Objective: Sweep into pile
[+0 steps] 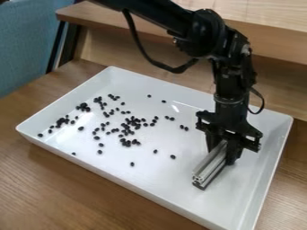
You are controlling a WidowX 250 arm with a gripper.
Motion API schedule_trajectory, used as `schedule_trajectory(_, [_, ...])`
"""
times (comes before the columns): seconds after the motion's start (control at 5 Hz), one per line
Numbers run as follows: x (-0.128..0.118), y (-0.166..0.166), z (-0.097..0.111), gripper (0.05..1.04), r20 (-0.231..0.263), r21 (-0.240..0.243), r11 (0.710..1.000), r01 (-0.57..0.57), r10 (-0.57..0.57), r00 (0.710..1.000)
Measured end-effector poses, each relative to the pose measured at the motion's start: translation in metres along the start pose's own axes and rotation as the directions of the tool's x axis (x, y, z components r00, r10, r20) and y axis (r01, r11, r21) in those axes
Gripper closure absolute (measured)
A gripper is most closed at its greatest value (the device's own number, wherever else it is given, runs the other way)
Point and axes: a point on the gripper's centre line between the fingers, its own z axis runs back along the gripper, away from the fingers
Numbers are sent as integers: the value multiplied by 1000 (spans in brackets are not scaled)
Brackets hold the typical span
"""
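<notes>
My gripper (223, 152) hangs over the right part of the white tray, shut on a silver metal bar with a dark underside (210, 166). The bar lies low at the tray floor, its near end pointing toward the lower left. Many small black beans (132, 123) are scattered over the left and middle of the tray, thicker in a few loose clusters. Single beans sit apart toward the near side and the back. All the visible beans are left of the bar, with a gap between them and it.
The white tray (129, 179) has raised walls on every side and stands on a wooden table (66, 193). Behind it rises a wooden ledge (276, 42). A blue chair or panel (27, 40) stands at the upper left.
</notes>
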Motion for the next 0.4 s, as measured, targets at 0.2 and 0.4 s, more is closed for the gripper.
schedule_trajectory(0.2, [-4, 14, 1, 679, -24, -11, 996, 94, -94, 995])
schedule_trajectory(0.4, [-5, 36, 1, 679, -1, -64, 973, 220, -220, 975])
